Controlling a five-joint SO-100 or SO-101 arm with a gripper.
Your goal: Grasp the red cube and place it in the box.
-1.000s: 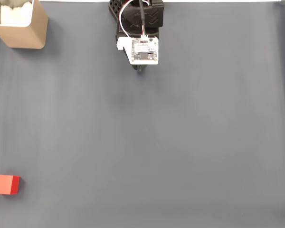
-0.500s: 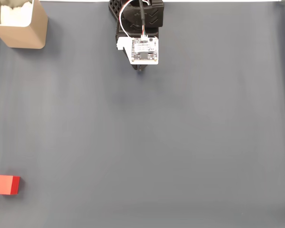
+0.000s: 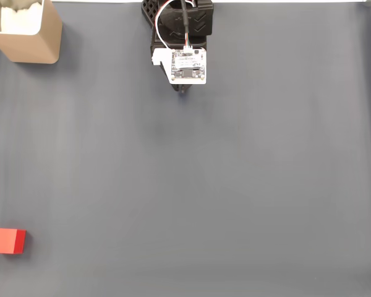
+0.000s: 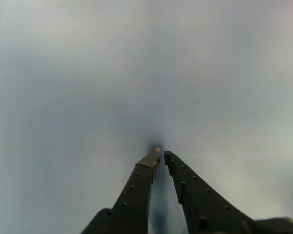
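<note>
While arm sits folded at top, claw [image 4: 161, 154] nearly closed, tips w/ narrow gap, empty.

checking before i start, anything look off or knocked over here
Nothing stands out: the small red cube sits flat on the grey mat, the tan cardboard box stands upright at the far corner, and the claw holds nothing.

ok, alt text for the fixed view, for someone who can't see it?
Top-down view of a grey mat: the arm sits folded at top centre, the red cube lies at the lower left edge, and the box stands in the top left corner.
</note>
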